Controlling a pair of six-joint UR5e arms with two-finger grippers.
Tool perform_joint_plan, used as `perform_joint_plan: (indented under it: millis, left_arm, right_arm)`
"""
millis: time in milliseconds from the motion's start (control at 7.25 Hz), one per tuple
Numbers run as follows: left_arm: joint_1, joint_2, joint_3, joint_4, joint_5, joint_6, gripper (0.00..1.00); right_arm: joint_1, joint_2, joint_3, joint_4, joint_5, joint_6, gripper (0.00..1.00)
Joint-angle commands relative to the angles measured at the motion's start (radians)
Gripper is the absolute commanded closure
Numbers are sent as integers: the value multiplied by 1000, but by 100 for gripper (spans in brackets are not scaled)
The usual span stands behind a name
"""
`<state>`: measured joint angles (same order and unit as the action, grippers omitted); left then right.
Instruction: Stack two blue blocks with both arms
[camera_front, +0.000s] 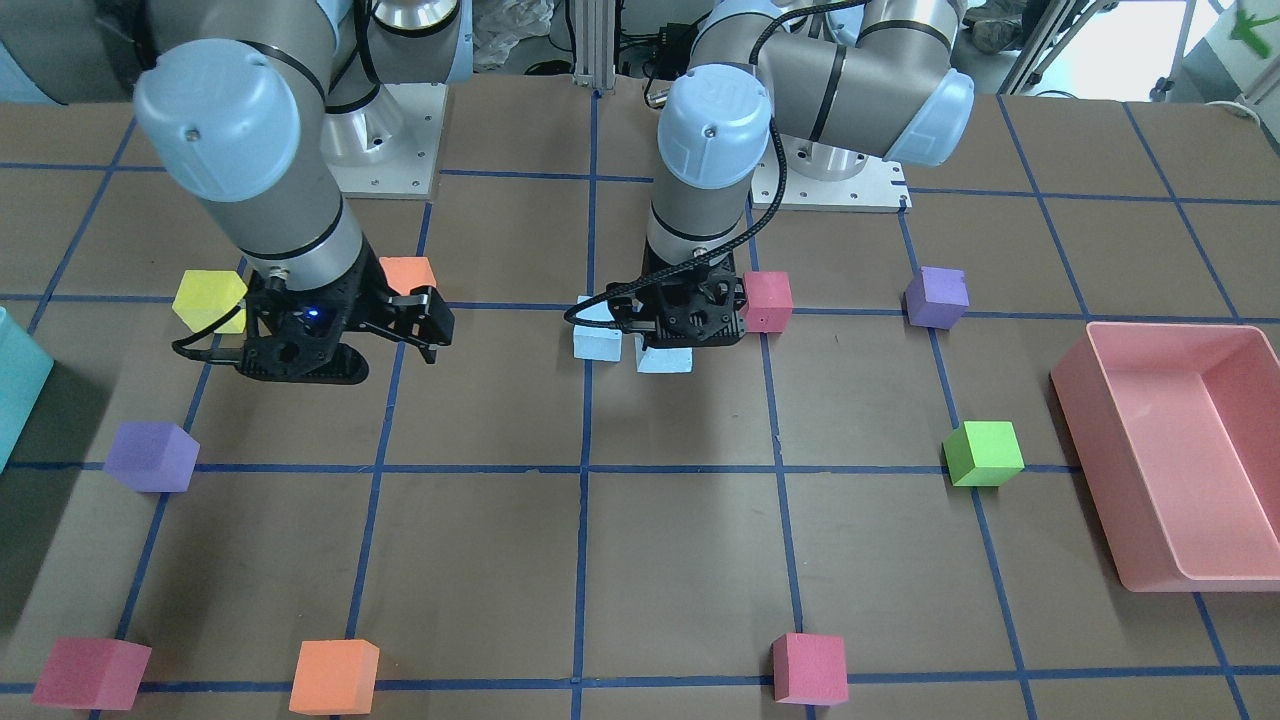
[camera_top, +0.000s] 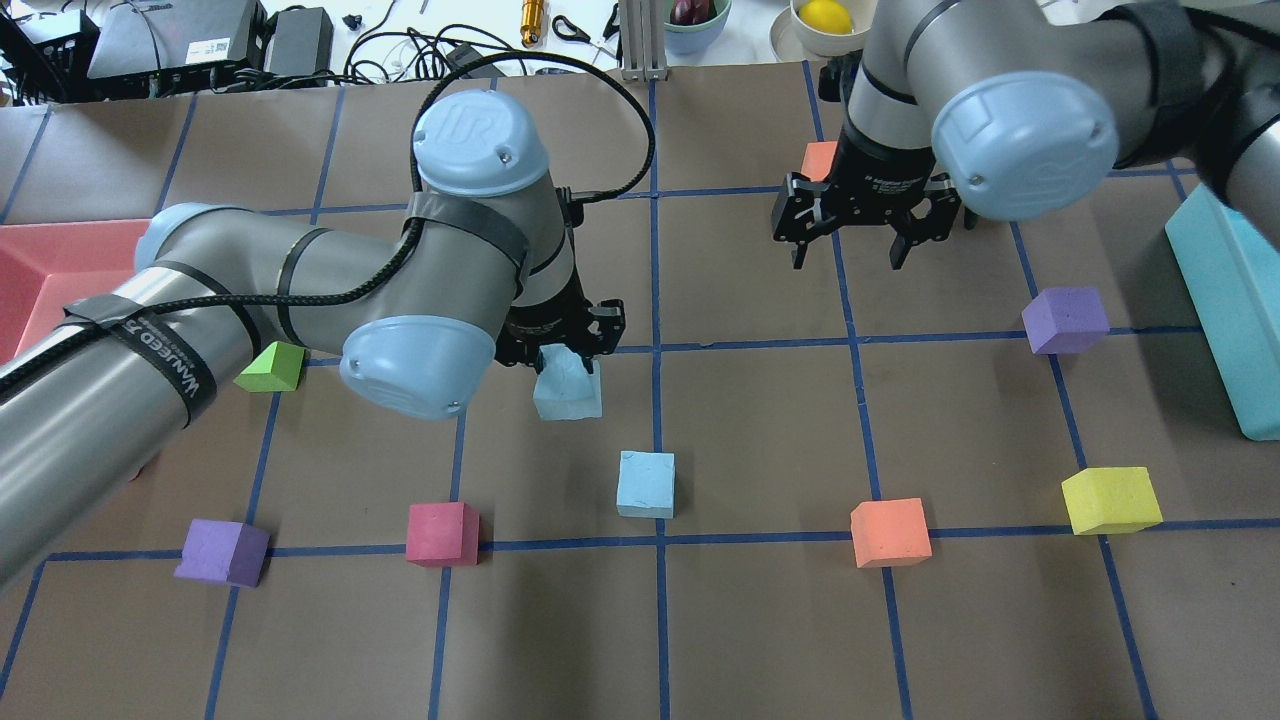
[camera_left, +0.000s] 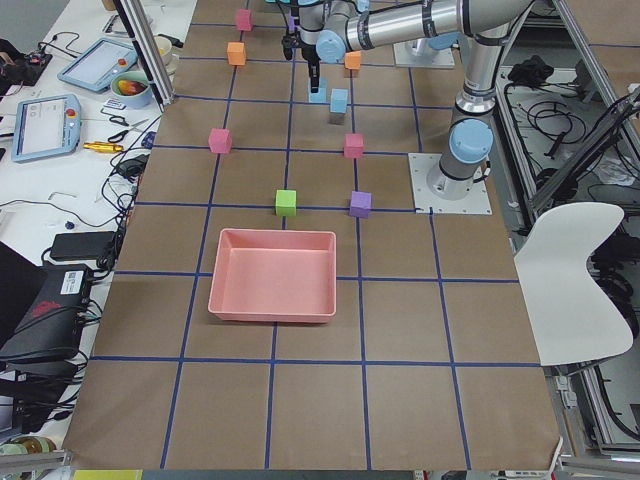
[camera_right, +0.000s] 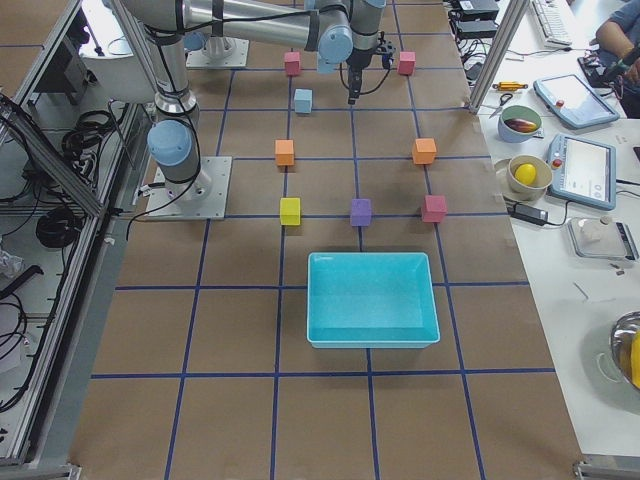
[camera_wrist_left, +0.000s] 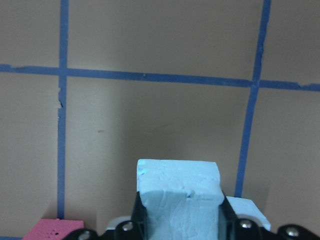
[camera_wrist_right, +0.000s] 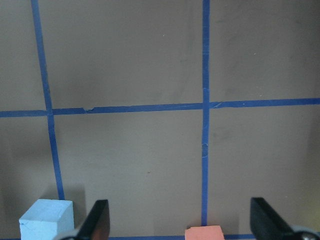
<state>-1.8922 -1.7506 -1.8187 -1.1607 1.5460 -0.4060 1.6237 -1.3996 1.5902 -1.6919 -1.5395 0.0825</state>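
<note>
My left gripper (camera_top: 566, 366) is shut on a pale blue block (camera_top: 568, 392) and holds it well above the table. The left wrist view shows this block (camera_wrist_left: 179, 190) between the fingers (camera_wrist_left: 138, 217). The second blue block (camera_top: 646, 483) rests on the table close by, nearer the robot's base; it also shows in the front view (camera_front: 598, 341) beside the held block (camera_front: 664, 359). My right gripper (camera_top: 848, 260) hangs open and empty above the table, far from both blocks; in its wrist view the fingers (camera_wrist_right: 98, 221) stand wide apart.
A pink bin (camera_front: 1165, 470) lies at the table's left end and a turquoise bin (camera_top: 1228, 300) at its right end. Purple (camera_top: 1066, 319), yellow (camera_top: 1110, 499), orange (camera_top: 889, 532), pink (camera_top: 441, 533) and green (camera_top: 272, 367) cubes are scattered around.
</note>
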Motion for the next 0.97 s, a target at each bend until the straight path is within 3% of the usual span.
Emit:
perform_joint_plan:
  millis: [0,552,828]
  left_arm:
    - [-101,-12,6,4,-23,-71,100]
    - [-151,-12,-27,-1,-12,-71,100]
    - [-151,0,-62,6,-15,-68,100]
  right_arm:
    - [-91,-39,-36,72,-13,-103,0]
    - [-105,-153,-44,237,-34,-92,0]
    - [-105,-160,-29,230,-24,-96,0]
